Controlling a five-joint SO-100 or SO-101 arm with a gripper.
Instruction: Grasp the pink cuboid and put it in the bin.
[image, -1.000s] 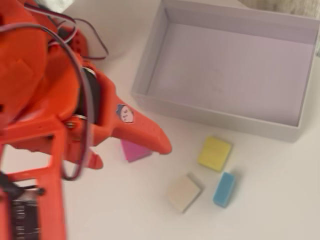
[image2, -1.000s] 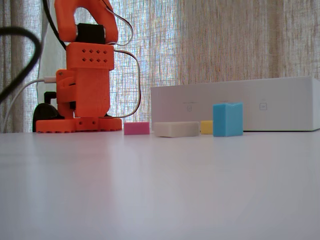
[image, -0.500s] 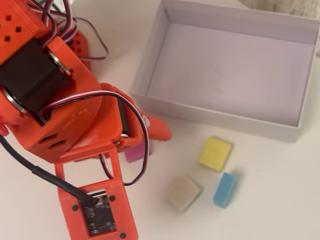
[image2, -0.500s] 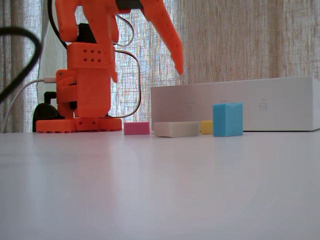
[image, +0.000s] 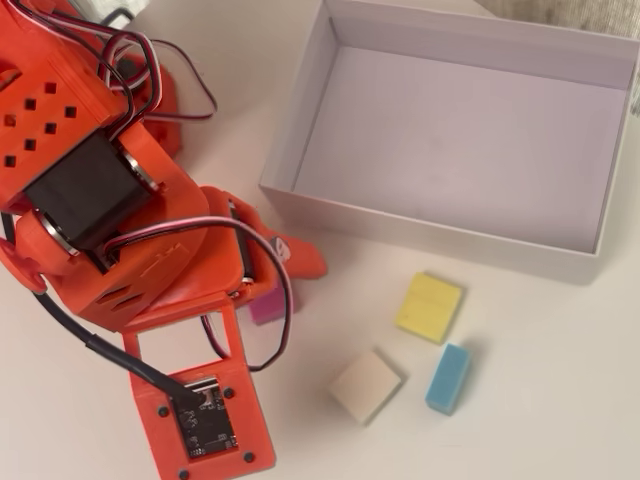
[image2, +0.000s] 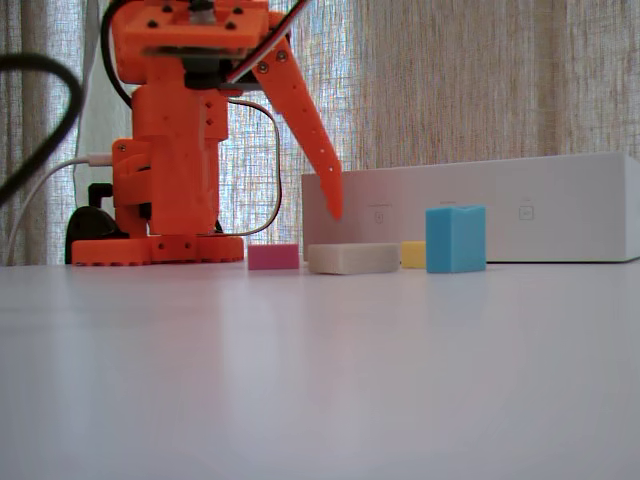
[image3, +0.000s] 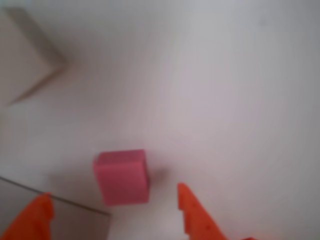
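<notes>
— The pink cuboid (image3: 121, 176) lies flat on the white desk (image2: 320, 380), operator; where do you stand over it?

— Your end effector (image3: 112, 215) hangs above the desk with its two orange fingers spread apart. In the wrist view one fingertip (image3: 36, 212) shows at lower left and the other at lower right, the cuboid lying between and a little ahead of them, touched by neither.

— And from the side?

— In the fixed view the pink cuboid (image2: 273, 257) sits just in front of your arm's base, with one long orange finger (image2: 315, 150) slanting down above and to its right, its tip clear of the desk. A cream-white block (image2: 353, 258), a yellow block (image2: 412, 254) and an upright blue block (image2: 455, 239) line up to the right.

— The bin?

— The bin (image: 300, 120) stands open at upper right in the overhead view, apart from the cuboid (image: 266, 305), which peeks out under your arm. The yellow block (image: 429, 307), blue block (image: 448, 378) and cream-white block (image: 366, 385) lie below the bin's near wall.
</notes>
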